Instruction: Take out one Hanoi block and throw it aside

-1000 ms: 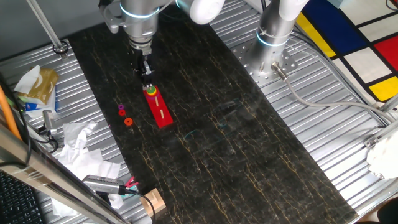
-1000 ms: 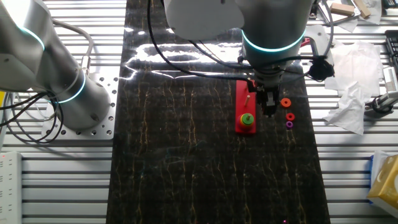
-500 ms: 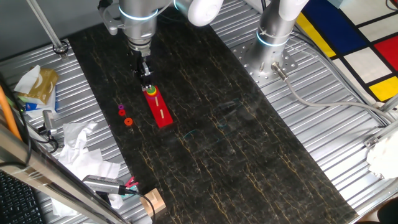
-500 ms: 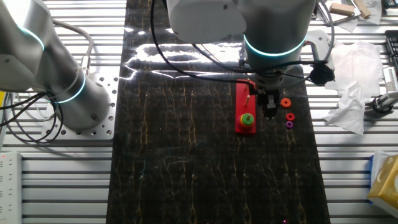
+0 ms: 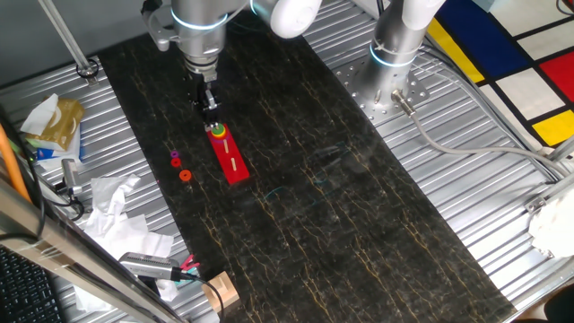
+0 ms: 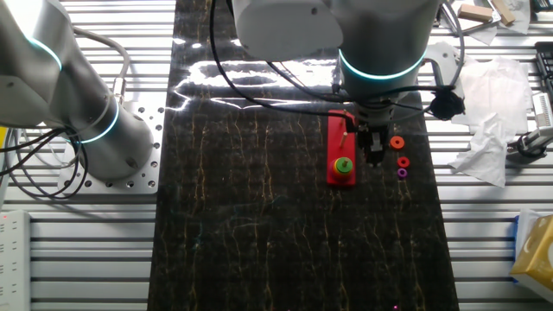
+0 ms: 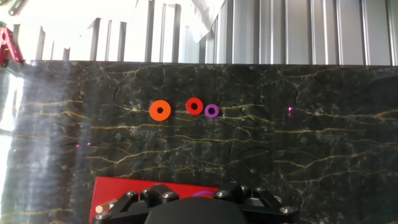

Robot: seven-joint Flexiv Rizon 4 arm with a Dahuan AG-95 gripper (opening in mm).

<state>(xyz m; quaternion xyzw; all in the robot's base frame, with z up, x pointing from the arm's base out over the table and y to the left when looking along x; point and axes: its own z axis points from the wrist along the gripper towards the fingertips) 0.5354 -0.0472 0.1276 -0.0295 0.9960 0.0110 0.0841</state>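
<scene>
Barely shifted since a moment ago: hand [image 6: 373,155] beside green ring [image 6: 345,165]

Glossy ring on red base [image 5: 230,158]; dark veined desk [image 6: 259,225]; hand about half open

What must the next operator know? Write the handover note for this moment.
Gripper: hangs low, close by the peg stack. The fingers are about half open, and no grasp is visible.
Hanoi block: the green ring, on its peg at one end of the red base.
Orange ring, red ring and purple ring lie loose on the dark mat beside the base.
Done: approach only.
Left: grip the green ring, lift it off the peg, throw it aside.
</scene>
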